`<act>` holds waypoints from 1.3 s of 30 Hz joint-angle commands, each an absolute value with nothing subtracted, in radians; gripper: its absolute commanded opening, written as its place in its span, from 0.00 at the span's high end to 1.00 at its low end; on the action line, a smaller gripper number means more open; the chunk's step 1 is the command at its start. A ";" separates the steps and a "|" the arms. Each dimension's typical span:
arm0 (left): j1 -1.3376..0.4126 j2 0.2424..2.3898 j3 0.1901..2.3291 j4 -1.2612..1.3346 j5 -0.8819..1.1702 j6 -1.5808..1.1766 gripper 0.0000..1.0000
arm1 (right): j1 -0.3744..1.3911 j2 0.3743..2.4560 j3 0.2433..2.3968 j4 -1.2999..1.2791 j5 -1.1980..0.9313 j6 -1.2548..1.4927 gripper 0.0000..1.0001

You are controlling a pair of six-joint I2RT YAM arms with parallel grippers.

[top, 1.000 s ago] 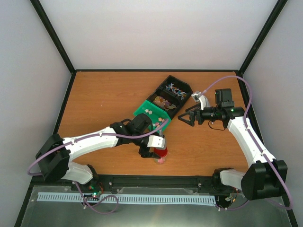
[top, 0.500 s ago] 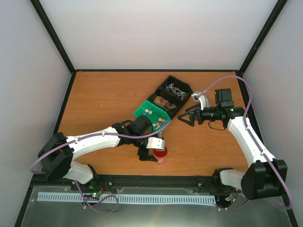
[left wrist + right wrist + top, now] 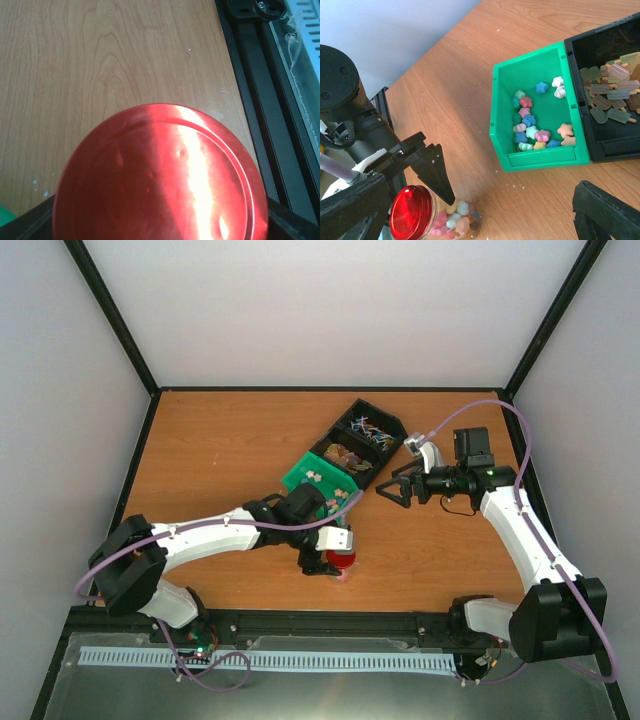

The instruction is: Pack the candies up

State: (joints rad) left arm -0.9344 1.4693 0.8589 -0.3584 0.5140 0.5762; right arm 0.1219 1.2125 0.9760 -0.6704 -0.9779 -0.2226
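A glass jar [image 3: 451, 223] with a red lid [image 3: 411, 212] stands upright on the wooden table, partly filled with pastel star candies. My left gripper [image 3: 335, 562] is closing on the lid, which fills the left wrist view [image 3: 160, 175]; one black finger [image 3: 432, 172] runs along the jar. More star candies [image 3: 532, 122] lie in a green bin [image 3: 500, 95]. My right gripper [image 3: 392, 490] is open and empty, hovering right of the green bin [image 3: 300, 472].
A black bin [image 3: 620, 145] behind the green one holds popsicle-shaped sweets [image 3: 612, 95]; in the top view it has a second compartment [image 3: 372, 428] with wrapped pieces. The table's near edge and black rail [image 3: 250, 75] run close beside the jar.
My left arm has shifted slightly right and its wrist has turned at the jar, which stays in place. The right arm has not moved.
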 commanded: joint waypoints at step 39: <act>-0.696 1.275 0.788 -0.415 0.468 0.537 0.00 | 0.322 1.049 0.563 -0.067 -0.792 -0.194 0.02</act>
